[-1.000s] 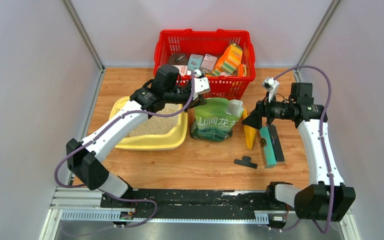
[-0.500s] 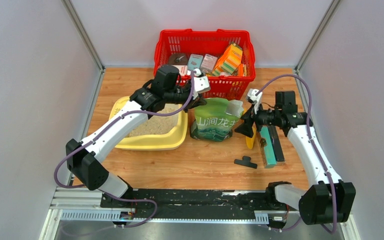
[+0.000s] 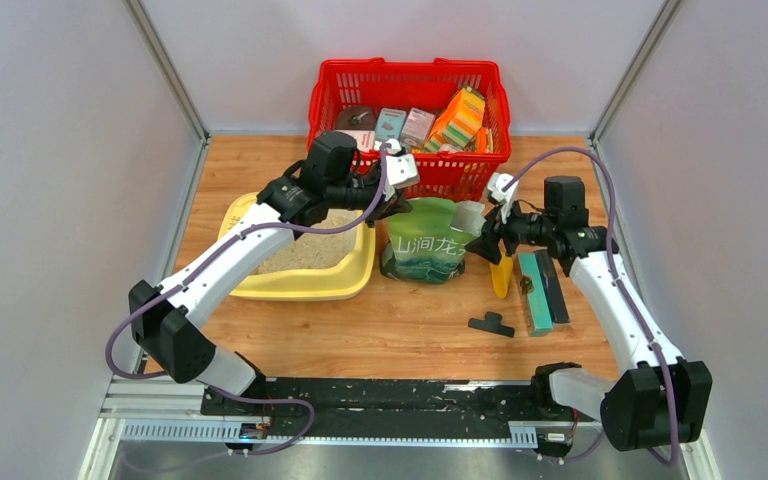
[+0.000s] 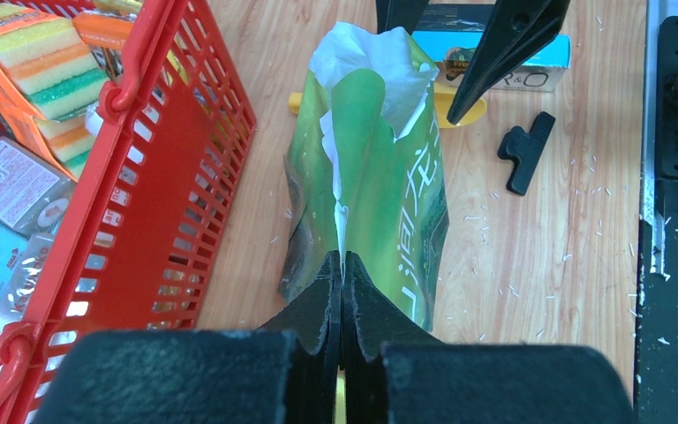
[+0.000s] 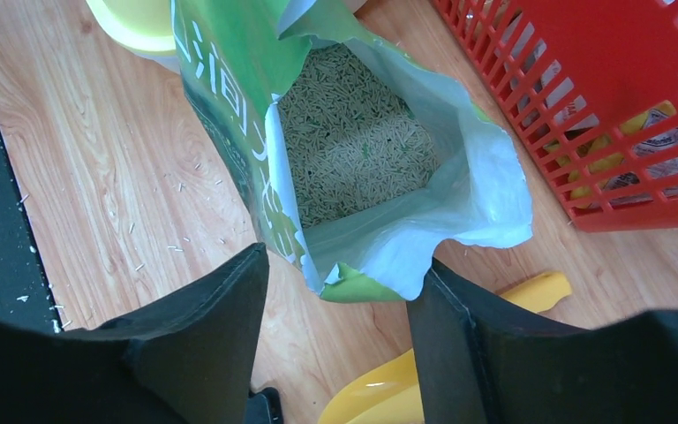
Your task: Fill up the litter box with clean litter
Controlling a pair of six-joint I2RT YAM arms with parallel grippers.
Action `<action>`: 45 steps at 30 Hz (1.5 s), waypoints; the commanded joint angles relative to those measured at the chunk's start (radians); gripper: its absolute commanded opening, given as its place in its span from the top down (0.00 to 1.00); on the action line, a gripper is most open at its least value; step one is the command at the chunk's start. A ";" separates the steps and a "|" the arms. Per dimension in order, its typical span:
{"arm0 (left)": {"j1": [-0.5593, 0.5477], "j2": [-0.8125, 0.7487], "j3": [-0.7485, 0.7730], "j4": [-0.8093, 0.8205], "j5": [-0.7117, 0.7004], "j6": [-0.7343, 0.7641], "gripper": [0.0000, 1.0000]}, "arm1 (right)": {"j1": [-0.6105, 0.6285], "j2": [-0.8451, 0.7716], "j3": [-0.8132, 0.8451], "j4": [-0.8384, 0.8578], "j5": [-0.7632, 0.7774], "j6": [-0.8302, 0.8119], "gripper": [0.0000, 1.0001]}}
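The pale-yellow litter box (image 3: 300, 287) lies left of centre and holds beige sandy litter (image 3: 312, 250). A green bag (image 3: 430, 245) stands right of it, its top open, and pale pellets (image 5: 353, 146) show inside. My left gripper (image 3: 397, 205) is shut on the bag's left top edge; the fingers pinch it in the left wrist view (image 4: 342, 265). My right gripper (image 3: 480, 245) is open, with its fingers on either side of the bag's right top corner (image 5: 344, 261), just short of it.
A red mesh basket (image 3: 410, 100) of packaged goods stands behind the bag. A yellow-orange scoop (image 3: 500, 272), a teal box (image 3: 537, 290) and a black clip (image 3: 491, 324) lie right of the bag. Loose grains dot the wood.
My right arm has swung left and brought its open gripper up to the bag's right top corner. My left gripper has held still on the bag.
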 commanded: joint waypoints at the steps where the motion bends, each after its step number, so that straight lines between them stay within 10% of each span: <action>1: 0.005 -0.077 0.018 0.001 0.017 0.001 1.00 | 0.004 0.022 0.004 0.054 -0.045 0.002 0.42; 13: 0.005 -0.082 0.018 -0.008 0.003 0.026 1.00 | 0.080 0.008 -0.084 0.184 -0.055 0.071 0.61; 17: 0.015 -0.106 -0.024 0.026 0.056 0.027 1.00 | 0.129 0.029 -0.067 0.190 0.010 0.108 0.82; 20: 0.031 -0.146 -0.045 0.038 0.075 0.024 0.80 | 0.134 0.055 -0.013 0.147 0.031 0.128 0.93; 25: 0.129 -0.221 -0.050 0.151 0.043 -0.075 0.57 | 0.132 0.057 0.015 0.034 0.080 0.042 0.98; 45: 0.147 0.285 0.162 0.231 0.118 0.079 0.59 | 0.132 -0.012 -0.036 0.086 0.035 0.070 1.00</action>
